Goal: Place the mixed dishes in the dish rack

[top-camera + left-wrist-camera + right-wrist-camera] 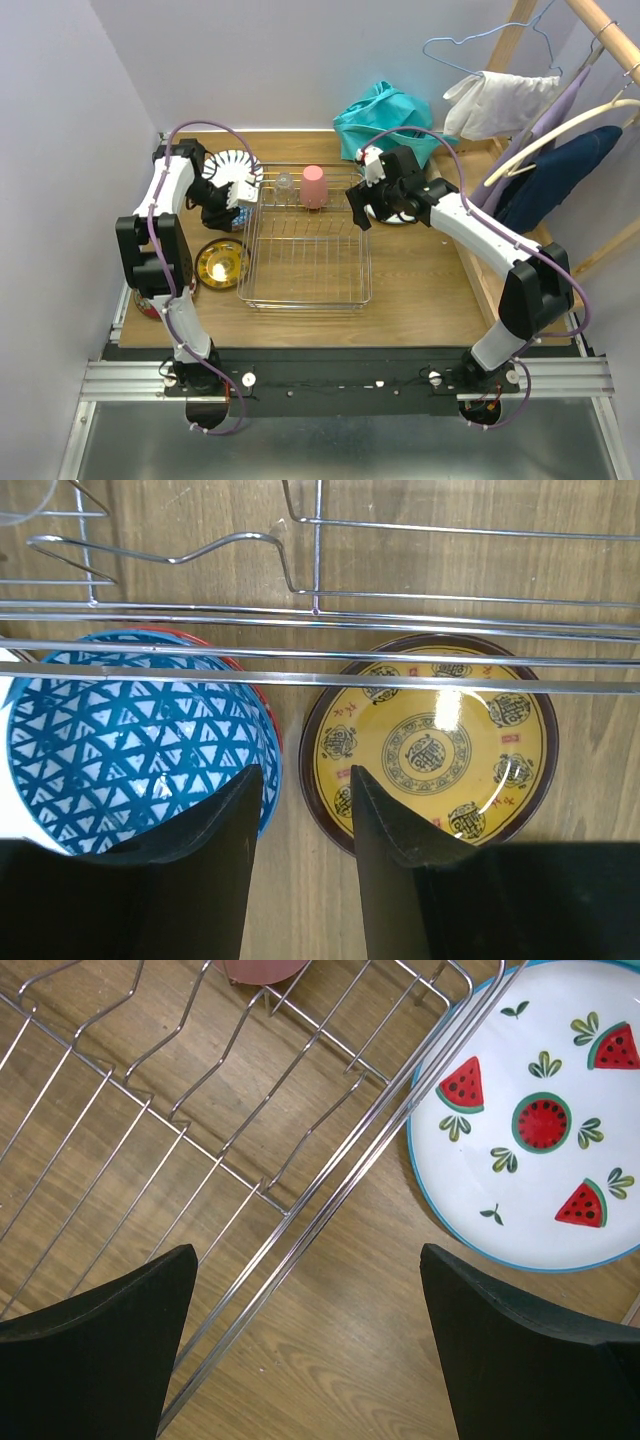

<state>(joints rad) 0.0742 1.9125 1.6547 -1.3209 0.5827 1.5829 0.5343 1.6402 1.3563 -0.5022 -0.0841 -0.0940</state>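
Observation:
The silver wire dish rack (pixel 305 240) stands mid-table with a pink cup (pixel 313 186) and a clear glass (pixel 284 183) at its far end. My left gripper (pixel 302 780) hangs open beside the rack's left rim. One finger is over a blue-patterned bowl (pixel 130 740), the other over the edge of the gold saucer (pixel 440 745), with bare wood between them. A blue-striped plate (pixel 228 165) lies behind it. My right gripper (pixel 307 1260) is wide open and empty over the rack's right rim (pixel 330 1200), next to the watermelon plate (pixel 540 1120).
A red saucer (pixel 150 303) peeks out under the left arm. A teal cloth (pixel 385 115) lies at the back of the table. A wooden clothes frame (pixel 520 40) with hangers and garments crowds the right side.

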